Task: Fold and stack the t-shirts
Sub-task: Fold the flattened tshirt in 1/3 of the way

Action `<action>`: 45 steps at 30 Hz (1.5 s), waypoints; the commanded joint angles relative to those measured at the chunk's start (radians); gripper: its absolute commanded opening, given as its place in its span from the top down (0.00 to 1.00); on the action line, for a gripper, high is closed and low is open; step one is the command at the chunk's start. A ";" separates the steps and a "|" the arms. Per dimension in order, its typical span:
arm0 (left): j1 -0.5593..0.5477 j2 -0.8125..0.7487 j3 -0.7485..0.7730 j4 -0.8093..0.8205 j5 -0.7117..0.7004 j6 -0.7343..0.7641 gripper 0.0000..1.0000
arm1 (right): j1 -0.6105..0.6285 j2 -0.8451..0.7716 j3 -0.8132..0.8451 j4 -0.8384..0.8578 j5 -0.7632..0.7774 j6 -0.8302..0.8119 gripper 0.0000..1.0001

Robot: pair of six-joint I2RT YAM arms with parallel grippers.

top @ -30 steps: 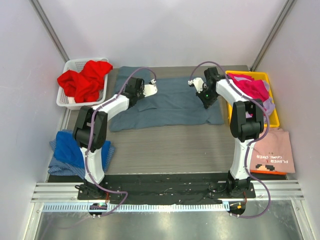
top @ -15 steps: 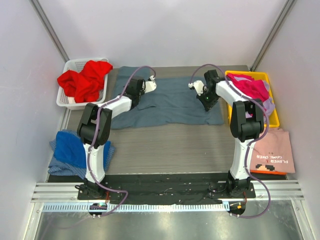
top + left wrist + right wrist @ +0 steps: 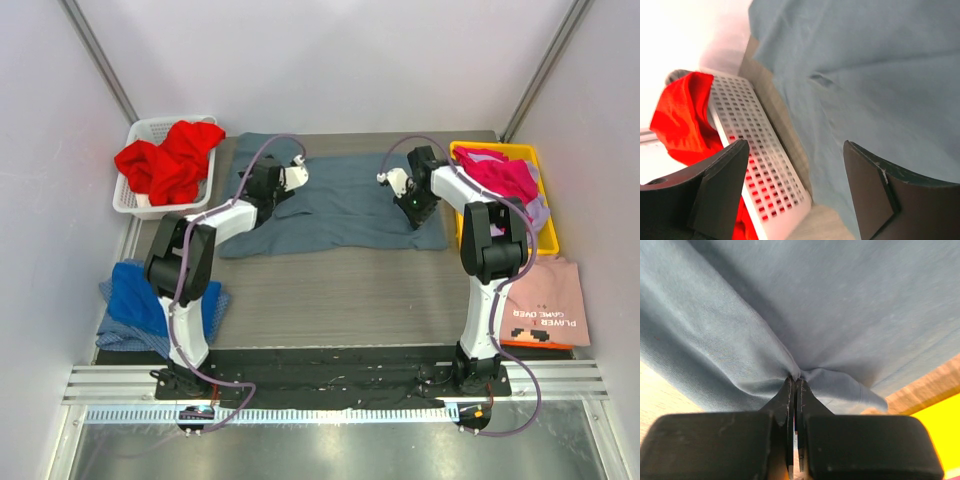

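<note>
From above: seeing the slate blue-grey t-shirt (image 3: 340, 205) lying spread across the bench (image 3: 340, 300), pale pink t-shirt (image 3: 545, 305) reading "PLAYER GAME OVER" at right. Left wrist: holding left gripper (image 3: 795, 167) spread wide above that cloth. Right wrist: pinching a blue-grey fold in right gripper (image 3: 794, 385).

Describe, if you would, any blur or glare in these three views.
Top external: sharp and evenly lit, with glare on the metal rail. Left wrist: blown-out white at upper left, basket and red shirt soft. Right wrist: grey shirt crisp near the dark gripper.
</note>
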 commanded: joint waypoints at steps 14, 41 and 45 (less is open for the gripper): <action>0.006 -0.054 0.165 -0.573 0.485 -0.140 0.26 | 0.006 -0.142 -0.124 0.054 0.026 -0.007 0.82; 0.011 0.119 0.345 -0.703 0.502 -0.120 0.41 | 0.004 -0.176 -0.184 0.084 0.040 -0.008 0.64; 0.012 0.134 0.356 -0.705 0.499 -0.120 0.53 | 0.004 -0.177 -0.187 0.084 0.040 -0.008 0.64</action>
